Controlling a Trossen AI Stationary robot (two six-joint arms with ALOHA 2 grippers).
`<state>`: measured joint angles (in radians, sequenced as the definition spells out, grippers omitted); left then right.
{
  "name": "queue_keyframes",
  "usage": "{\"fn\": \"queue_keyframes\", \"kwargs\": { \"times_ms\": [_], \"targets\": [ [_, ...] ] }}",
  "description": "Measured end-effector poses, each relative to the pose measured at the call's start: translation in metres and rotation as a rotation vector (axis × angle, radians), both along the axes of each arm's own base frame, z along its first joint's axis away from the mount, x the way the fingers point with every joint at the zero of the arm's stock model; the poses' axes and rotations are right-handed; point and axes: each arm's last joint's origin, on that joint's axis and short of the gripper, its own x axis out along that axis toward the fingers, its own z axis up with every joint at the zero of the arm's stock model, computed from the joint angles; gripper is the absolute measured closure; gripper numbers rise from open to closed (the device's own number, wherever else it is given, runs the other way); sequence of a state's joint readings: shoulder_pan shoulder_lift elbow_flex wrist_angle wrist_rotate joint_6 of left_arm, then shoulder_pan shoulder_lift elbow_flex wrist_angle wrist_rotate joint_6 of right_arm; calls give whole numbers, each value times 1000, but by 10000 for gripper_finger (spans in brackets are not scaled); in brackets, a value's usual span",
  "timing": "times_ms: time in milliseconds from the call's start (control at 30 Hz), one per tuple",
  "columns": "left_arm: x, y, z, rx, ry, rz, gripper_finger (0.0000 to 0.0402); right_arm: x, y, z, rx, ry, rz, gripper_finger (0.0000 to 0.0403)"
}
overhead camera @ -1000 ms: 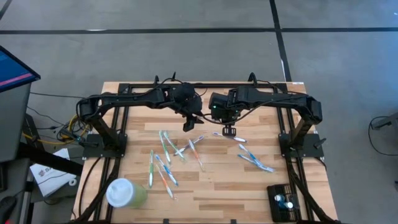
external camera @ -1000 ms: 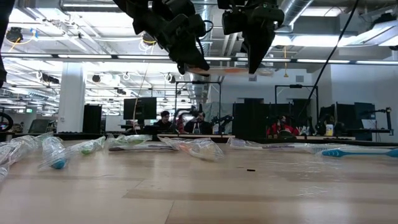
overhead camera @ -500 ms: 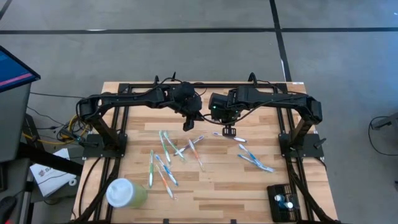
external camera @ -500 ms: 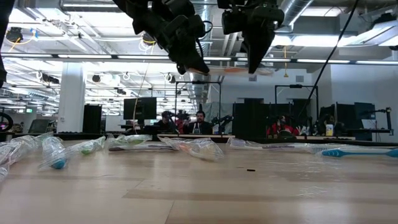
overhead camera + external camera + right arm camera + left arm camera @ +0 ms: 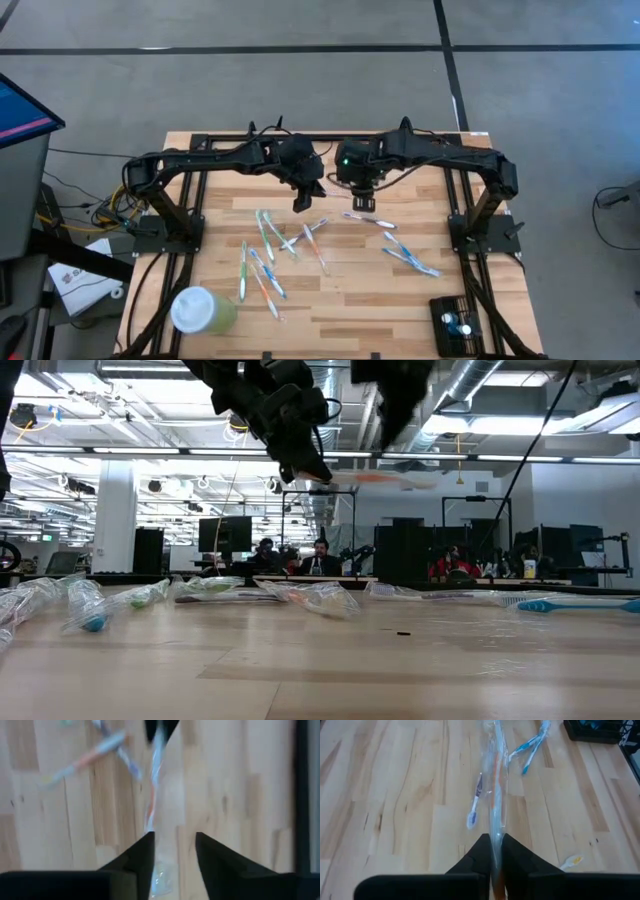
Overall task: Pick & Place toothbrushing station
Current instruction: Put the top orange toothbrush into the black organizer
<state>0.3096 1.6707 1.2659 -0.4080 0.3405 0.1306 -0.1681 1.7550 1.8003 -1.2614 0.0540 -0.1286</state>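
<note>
My left gripper [image 5: 303, 203] hangs over the table's middle, shut on an orange toothbrush in a clear wrapper [image 5: 385, 478]. The toothbrush sticks out level from it, well above the table. My right gripper [image 5: 175, 850] stands open just above the toothbrush's free end [image 5: 428, 482] and, as far as I can see, touches nothing. The toothbrushing station [image 5: 455, 322], a small black slotted holder, rests on the table's near right corner; it also shows in the left wrist view [image 5: 600, 730]. My left gripper pinches one end of the wrapped toothbrush [image 5: 493, 845] between its two fingers. The fingers slant down from the table's left and lie along the toothbrush. The toothbrush [image 5: 496, 780] reaches out past the fingertips, about level and lifted clear of the table.
Several wrapped toothbrushes [image 5: 270, 250] lie scattered on the table's middle, with more on the right [image 5: 410, 255]. A pale green cup with a white lid [image 5: 200, 310] stands at the near left corner. Black arm frames [image 5: 165, 215] line both sides. People sit in the room beyond.
My right gripper has opened, let go of the toothbrush's free end and gone up and a little toward the far edge. The toothbrush stays level in my left gripper, which has kept its place.
</note>
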Motion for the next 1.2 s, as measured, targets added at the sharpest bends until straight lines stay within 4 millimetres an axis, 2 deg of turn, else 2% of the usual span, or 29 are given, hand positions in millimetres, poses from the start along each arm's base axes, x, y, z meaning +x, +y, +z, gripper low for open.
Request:
{"fn": "queue_keyframes", "kwargs": {
  "times_ms": [233,333,467,567,700,900,1033,1200],
  "targets": [
    [-2,5,0,-68,14,77,387,-11,-22,81,-32,-295,-120,162],
    [-2,7,0,-86,14,99,387,-24,-30,113,-50,-418,-168,146],
    [0,7,2,-114,-11,124,387,-43,-36,150,-82,-562,-202,143],
    [1,7,12,-132,-78,138,387,-59,-36,165,-64,-683,-232,143],
    [-5,5,40,-130,-228,160,387,-82,-35,185,-9,-834,-259,143],
    [-26,3,80,-78,-379,214,387,-104,-26,212,25,-1038,-281,143],
    [-44,2,105,-46,-473,247,387,-110,-16,229,47,-1185,-254,143],
    [-69,0,138,-38,-639,276,387,-97,-9,236,131,-1293,-269,143]
  ]
}}
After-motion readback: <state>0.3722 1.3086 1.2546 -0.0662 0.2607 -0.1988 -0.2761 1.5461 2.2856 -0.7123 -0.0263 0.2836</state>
